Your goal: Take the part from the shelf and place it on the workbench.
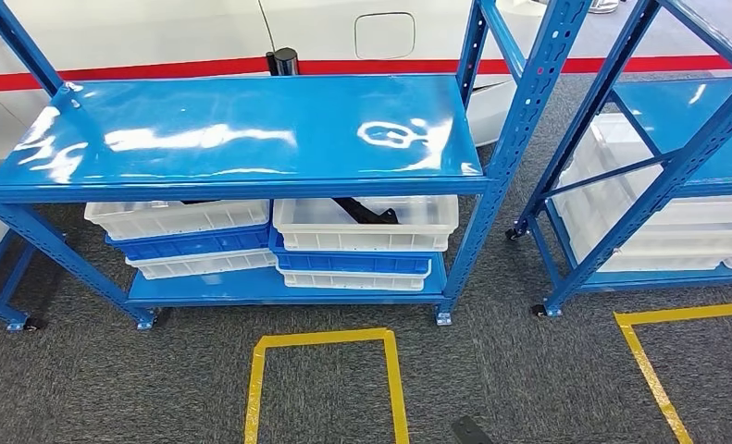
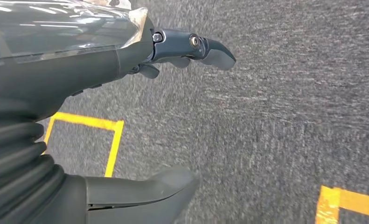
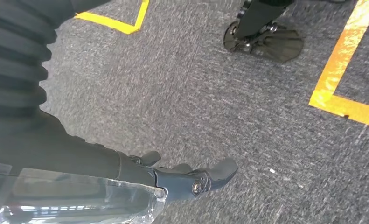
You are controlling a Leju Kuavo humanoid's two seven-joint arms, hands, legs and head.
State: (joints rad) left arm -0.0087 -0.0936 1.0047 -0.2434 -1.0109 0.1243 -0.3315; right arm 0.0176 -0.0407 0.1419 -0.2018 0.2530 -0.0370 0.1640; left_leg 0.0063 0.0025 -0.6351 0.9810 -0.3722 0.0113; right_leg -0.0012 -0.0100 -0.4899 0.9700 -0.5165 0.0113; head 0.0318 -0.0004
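A black part (image 1: 366,211) lies in a white bin (image 1: 366,225) on the lower level of the blue shelf (image 1: 241,134), to the right of the middle. A second dark piece (image 1: 200,201) peeks from the left white bin under the shelf top. My left hand (image 2: 126,60) hangs over the grey carpet, fingers straight and thumb apart, holding nothing. My right hand (image 3: 140,170) also hangs above the carpet, its fingers extended and empty. Both hands are far from the shelf.
White and blue bins are stacked on the shelf's lower level. A second blue rack (image 1: 663,185) with white bins stands to the right. Yellow tape (image 1: 325,340) marks squares on the carpet before the shelf. A white car body lies behind a red barrier belt.
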